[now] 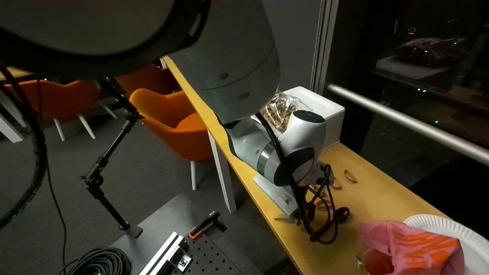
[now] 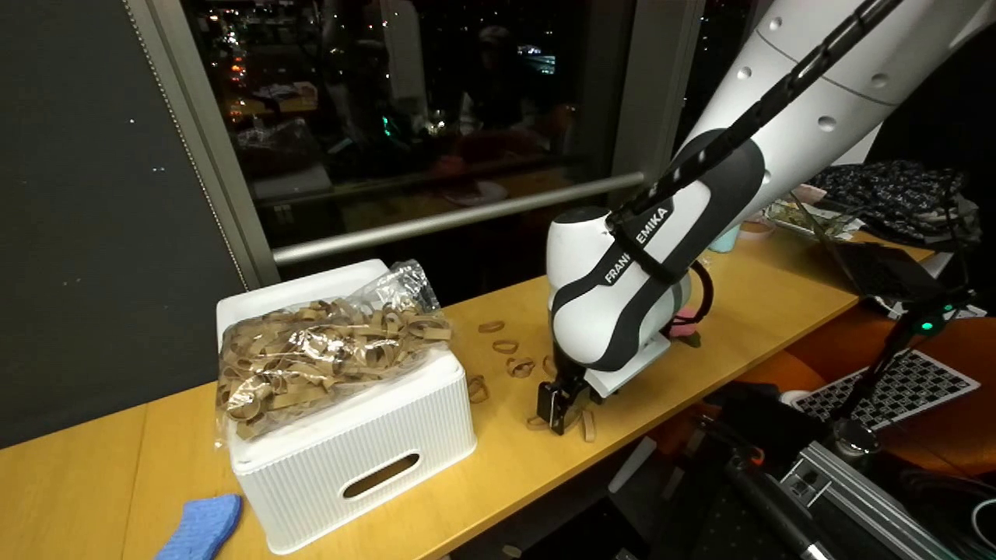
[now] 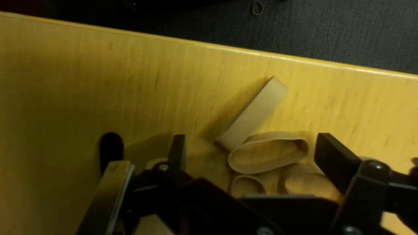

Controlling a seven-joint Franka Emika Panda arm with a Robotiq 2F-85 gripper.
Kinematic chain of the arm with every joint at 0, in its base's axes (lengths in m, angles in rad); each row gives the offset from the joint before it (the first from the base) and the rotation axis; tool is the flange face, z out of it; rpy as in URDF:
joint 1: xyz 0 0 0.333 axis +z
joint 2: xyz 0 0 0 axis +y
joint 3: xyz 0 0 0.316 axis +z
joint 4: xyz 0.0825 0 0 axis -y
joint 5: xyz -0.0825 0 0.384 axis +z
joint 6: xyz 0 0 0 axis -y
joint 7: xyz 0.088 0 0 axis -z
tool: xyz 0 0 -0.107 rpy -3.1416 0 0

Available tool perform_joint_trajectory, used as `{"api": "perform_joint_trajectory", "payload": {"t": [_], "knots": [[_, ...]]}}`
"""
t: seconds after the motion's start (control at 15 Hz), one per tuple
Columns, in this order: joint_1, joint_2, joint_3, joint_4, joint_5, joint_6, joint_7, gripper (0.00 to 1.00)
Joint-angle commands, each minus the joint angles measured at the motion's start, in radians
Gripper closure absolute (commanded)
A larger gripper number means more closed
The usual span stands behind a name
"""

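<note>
Hand (image 3: 252,145) is low over the desk (image 3: 147,81), jaws spread wide, nothing gripped. Oval rubber band (image 3: 256,168) stands on edge on the desk, between the jaws. Flat rubber band (image 3: 253,114) just past it, near end at the oval one; can't tell if they touch. Smaller round band (image 3: 247,177) sits further in, partly hidden. In an exterior view, more loose bands (image 2: 491,327) lie between hand and white ribbed bin (image 2: 311,490); clear bag of bands (image 2: 327,354) on top of bin, blue cloth (image 2: 201,529) beside it. Pink-orange cloth (image 1: 424,248) by paper plate (image 1: 473,244).
</note>
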Motion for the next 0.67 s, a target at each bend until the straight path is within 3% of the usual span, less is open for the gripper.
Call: {"api": "perform_joint_trajectory", "payload": {"t": [0.0, 0.07, 0.27, 0.6], "knots": [[0.011, 0.042, -0.01, 0.042, 0.007, 0.012, 0.012, 0.0], [0.01, 0.047, -0.009, 0.048, 0.009, 0.01, 0.013, 0.25], [0.011, 0.049, -0.011, 0.058, 0.012, 0.002, 0.026, 0.41], [0.011, 0.045, -0.013, 0.064, 0.015, 0.002, 0.049, 0.81]]}}
